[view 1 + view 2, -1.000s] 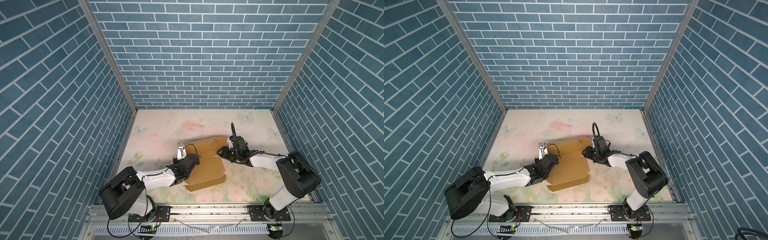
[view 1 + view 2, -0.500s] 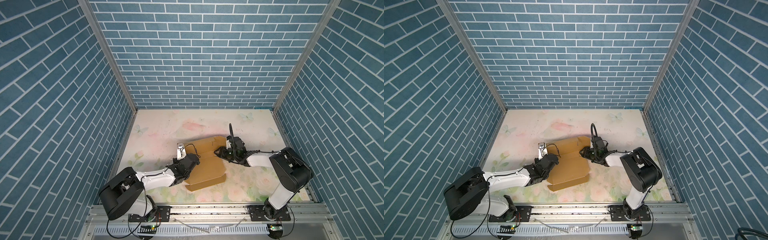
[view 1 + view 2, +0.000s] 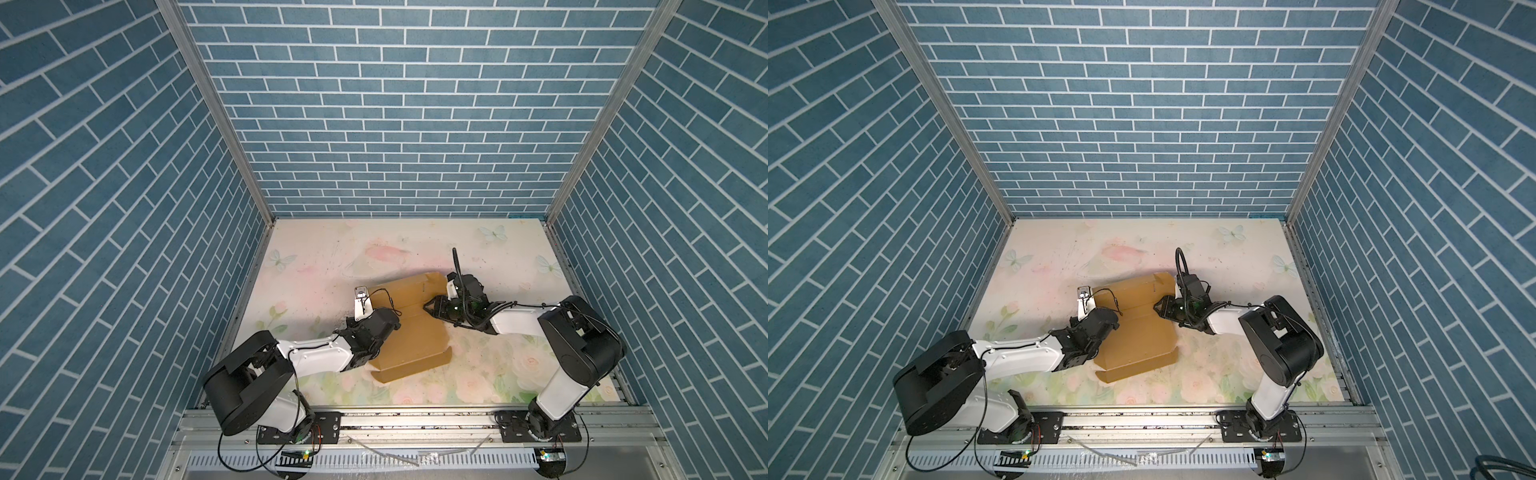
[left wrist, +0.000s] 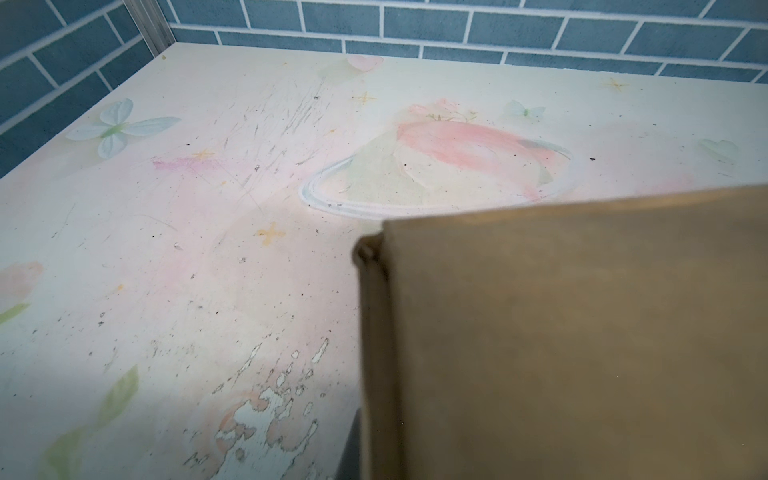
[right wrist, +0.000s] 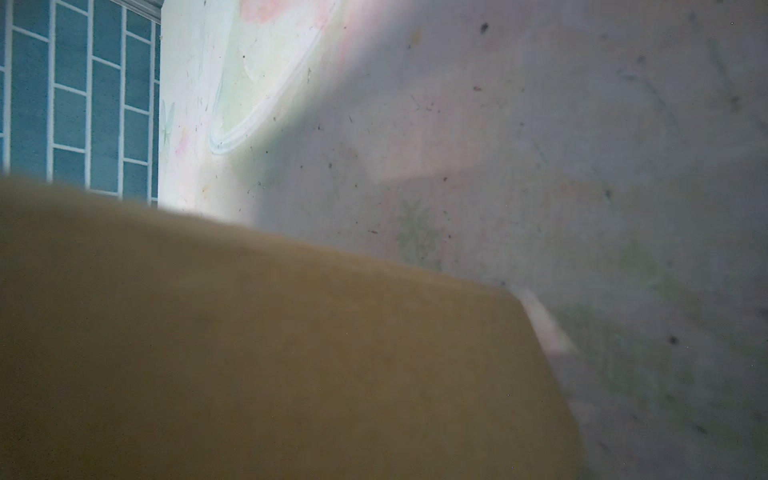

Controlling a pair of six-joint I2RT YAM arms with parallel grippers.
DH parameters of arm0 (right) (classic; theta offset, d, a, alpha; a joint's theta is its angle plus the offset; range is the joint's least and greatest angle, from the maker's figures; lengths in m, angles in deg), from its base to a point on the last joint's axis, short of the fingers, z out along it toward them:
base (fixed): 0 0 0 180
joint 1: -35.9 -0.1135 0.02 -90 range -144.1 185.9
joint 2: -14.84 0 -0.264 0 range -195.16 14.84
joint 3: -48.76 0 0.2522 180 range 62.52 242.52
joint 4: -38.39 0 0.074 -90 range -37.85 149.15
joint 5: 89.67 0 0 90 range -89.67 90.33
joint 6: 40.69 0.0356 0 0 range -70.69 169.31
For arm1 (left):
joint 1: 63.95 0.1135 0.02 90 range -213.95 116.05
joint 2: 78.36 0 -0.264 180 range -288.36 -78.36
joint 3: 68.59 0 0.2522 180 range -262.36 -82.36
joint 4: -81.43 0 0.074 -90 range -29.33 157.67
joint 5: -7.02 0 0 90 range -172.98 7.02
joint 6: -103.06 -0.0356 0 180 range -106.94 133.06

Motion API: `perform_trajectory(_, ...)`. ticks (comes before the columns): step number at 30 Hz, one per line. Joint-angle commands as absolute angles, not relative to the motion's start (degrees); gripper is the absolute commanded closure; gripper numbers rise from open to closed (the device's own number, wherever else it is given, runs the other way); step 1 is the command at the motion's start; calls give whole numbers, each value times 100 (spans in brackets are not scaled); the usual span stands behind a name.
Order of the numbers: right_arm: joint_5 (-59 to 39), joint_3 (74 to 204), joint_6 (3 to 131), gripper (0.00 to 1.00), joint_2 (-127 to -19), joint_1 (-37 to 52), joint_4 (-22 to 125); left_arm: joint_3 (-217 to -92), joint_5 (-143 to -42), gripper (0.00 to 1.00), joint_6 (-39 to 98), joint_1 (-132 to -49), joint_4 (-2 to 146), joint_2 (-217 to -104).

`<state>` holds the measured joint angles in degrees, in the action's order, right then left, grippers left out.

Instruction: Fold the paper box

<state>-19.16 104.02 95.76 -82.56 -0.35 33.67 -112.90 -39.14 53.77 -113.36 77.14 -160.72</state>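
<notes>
The paper box (image 3: 415, 332) (image 3: 1138, 336) is brown cardboard, partly folded, lying mid-table with its far panel raised. My left gripper (image 3: 384, 332) (image 3: 1102, 332) sits at the box's left wall, shut on that upright wall. In the left wrist view the wall (image 4: 582, 332) stands close up and hides the jaws. My right gripper (image 3: 430, 309) (image 3: 1160, 309) is at the box's right edge, with its fingers apart in both top views. In the right wrist view cardboard (image 5: 249, 353) covers the jaws.
The floral table top (image 3: 332, 257) is closed in by blue brick walls (image 3: 395, 124) at the back and on both sides. A metal rail (image 3: 415, 419) carrying both arm bases runs along the front edge. A black cable (image 3: 457, 266) loops up above the right wrist.
My right gripper has slid a little left, onto the box's right edge, and its jaws have narrowed slightly. The left arm and the box have stayed put.
</notes>
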Motion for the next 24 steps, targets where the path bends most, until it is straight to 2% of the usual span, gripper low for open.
perform_trajectory(1,-1914,10601,9286,54,-8058,-161,3362,-11412,-3911,97,5406,-11317,7672,-16115)
perform_trajectory(24,-1208,11033,8372,53,-7813,-470,4278,-11275,-3896,97,5396,-11317,7637,-15848)
